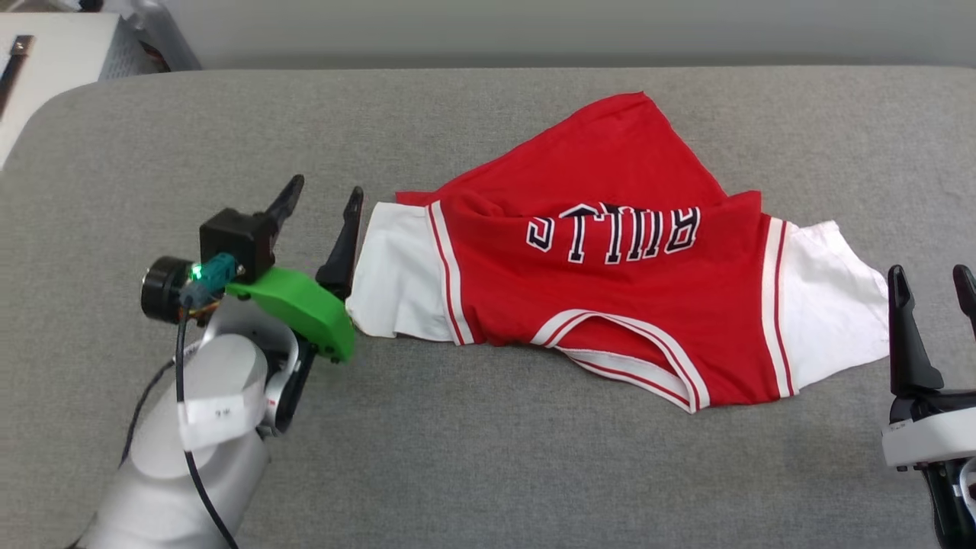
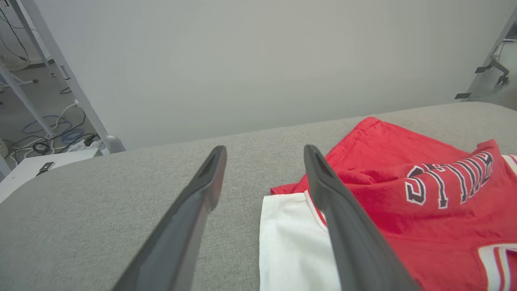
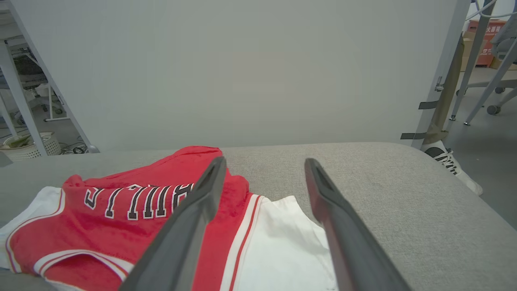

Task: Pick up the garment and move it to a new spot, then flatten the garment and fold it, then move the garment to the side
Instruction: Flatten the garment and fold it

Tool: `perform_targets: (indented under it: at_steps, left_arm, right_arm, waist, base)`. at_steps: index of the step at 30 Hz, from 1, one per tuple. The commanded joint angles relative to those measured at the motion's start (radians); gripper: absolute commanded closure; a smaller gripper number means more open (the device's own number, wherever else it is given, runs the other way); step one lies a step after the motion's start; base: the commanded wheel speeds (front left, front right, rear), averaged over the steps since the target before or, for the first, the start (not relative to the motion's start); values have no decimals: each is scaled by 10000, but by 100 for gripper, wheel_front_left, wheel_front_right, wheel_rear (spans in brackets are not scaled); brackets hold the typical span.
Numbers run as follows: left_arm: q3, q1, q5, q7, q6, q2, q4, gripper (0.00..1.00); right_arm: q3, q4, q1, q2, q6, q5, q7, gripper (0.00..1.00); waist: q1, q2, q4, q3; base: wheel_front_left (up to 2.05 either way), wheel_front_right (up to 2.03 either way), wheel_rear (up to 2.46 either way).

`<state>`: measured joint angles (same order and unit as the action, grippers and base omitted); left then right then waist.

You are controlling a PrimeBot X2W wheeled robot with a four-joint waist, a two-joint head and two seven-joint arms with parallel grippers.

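The garment lies crumpled at the middle of the desk, long axis left to right. The left hand, spread and empty, is just beside its left end; the right hand, also spread, is beside its right end.

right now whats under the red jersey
The garment lies on the grey padded surface, which shows all round its edges. Its printed red layer overlaps more of its own red cloth. Anything else beneath is covered; I cannot tell.
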<state>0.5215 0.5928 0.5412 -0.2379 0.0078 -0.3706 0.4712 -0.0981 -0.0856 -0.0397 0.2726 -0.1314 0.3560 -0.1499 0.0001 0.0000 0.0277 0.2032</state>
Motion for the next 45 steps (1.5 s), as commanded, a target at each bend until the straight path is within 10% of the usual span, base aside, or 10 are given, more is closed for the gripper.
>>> perform_targets:
  at_steps: [1, 12, 23, 37, 45]
  left_arm:
    - [-132, -511, 69, -116, 198, 110, -329, 0]
    - [-1634, -3636, -255, -236, 986, 1236, -3535, 0]
    - [-1681, -4114, -790, -63, 755, 1355, -3021, 0]
    - [-1176, -2616, -1011, 5578, 1966, 394, -2730, 0]
    - [-1198, -1903, -1312, 6490, 2401, 59, -2324, 0]
  right_arm:
    - [-10, -88, 150, 10, 7, -40, 56, 0]
    - [-18, -184, 637, -312, 7, -66, 88, 0]
    - [245, -232, 694, -317, 7, -59, 155, 0]
    - [431, -314, 353, -205, 7, 27, 300, 0]
    - [522, -262, 15, -126, 7, 47, 229, 0]
  waist:
    - [-1, 0, 447, -515]
    - [-1, 0, 606, -883]
    - [-1, 0, 336, -641]
    - [-1, 0, -356, 615]
    - [-1, 0, -721, 1246]
  base:
    - [0, 0, 0]
    - [0, 0, 0]
    - [0, 0, 0]
    - [0, 0, 0]
    - [0, 0, 0]
